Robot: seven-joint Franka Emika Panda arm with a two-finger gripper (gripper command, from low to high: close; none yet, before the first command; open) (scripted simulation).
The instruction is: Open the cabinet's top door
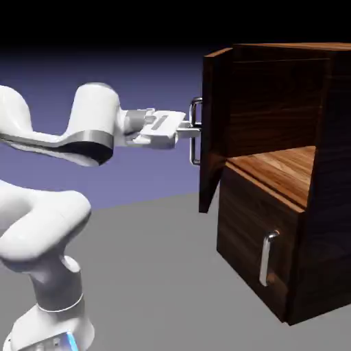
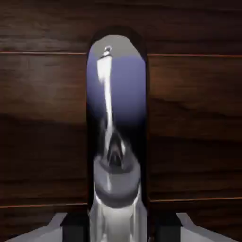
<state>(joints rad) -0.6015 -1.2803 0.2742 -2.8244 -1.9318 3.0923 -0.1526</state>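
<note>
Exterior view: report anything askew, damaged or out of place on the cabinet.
Nothing stands out. The boxy dark walnut-grain cabinet has its taller top door swung partly open, showing lighter wood inside; the white arm's end effector is at its silver bar handle. The shorter lower panel sits shut.
</note>
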